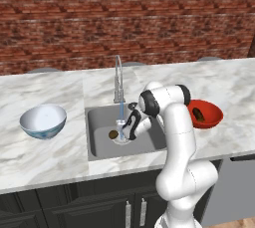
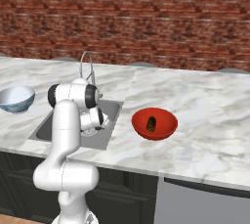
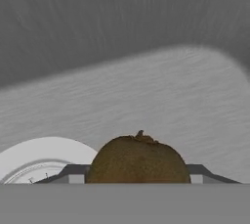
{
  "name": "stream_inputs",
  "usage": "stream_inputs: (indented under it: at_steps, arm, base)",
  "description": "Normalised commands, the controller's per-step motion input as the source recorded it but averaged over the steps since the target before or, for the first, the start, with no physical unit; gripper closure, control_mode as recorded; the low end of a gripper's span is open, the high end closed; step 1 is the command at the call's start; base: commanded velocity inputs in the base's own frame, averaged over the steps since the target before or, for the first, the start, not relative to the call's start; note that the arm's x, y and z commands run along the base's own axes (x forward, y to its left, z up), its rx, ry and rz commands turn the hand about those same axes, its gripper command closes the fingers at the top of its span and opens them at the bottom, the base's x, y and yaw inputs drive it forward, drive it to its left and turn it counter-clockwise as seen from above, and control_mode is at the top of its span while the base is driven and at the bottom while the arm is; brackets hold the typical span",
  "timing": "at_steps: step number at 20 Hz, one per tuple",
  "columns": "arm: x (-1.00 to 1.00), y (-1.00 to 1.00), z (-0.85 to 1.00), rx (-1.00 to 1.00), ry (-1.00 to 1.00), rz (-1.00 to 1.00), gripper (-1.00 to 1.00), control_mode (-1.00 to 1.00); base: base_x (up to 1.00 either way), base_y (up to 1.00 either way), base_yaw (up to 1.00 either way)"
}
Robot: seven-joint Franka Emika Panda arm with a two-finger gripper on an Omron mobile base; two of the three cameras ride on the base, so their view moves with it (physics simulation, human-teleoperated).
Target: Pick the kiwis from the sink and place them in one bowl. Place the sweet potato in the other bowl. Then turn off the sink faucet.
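Note:
Deep in the sink (image 1: 99, 117), my gripper (image 3: 138, 176) has one fingertip (image 3: 73, 175) on each side of a round olive-brown kiwi (image 3: 138, 158), and the jaws touch it. In the left base view the gripper (image 1: 127, 137) is low in the basin beside the drain, and a second kiwi (image 1: 113, 134) lies just to its left. Water runs from the sink faucet (image 1: 118, 80). The white and blue bowl (image 1: 43, 121) sits on the counter to the left, with nothing seen inside. The red bowl (image 1: 204, 114) to the right holds the sweet potato (image 1: 198, 113).
The round white drain (image 3: 39, 162) lies close beside the held kiwi. The grey sink walls (image 3: 122, 17) rise around the hand. A brick wall (image 1: 124, 18) backs the marble counter (image 1: 45, 87). Dark cabinets (image 1: 50, 207) stand below.

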Motion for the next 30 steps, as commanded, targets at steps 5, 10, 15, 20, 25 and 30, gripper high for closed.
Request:
stream_inputs:
  at_steps: [5, 10, 15, 20, 25, 30]
  arm:
    - [0.06, 0.00, 0.00, 0.00, 0.00, 0.00, 1.00, -1.00]
    - [0.00, 0.00, 0.00, 0.00, 0.00, 0.00, 1.00, -1.00]
    - [-0.03, 0.01, 0.00, 0.00, 0.00, 0.02, 1.00, -1.00]
    - [0.00, 0.01, 0.02, 0.00, 0.01, 0.06, 1.00, -1.00]
    - [-0.14, 0.00, 0.01, 0.00, 0.00, 0.05, 1.00, -1.00]
    - [-0.09, 0.00, 0.13, 0.00, 0.00, 0.03, 1.00, -1.00]
  base:
    - [0.00, 0.00, 0.00]
    - [0.00, 0.00, 0.00]
    - [0.00, 0.00, 0.00]
    - [0.00, 0.00, 0.00]
    - [0.00, 0.00, 0.00]
    - [0.00, 0.00, 0.00]
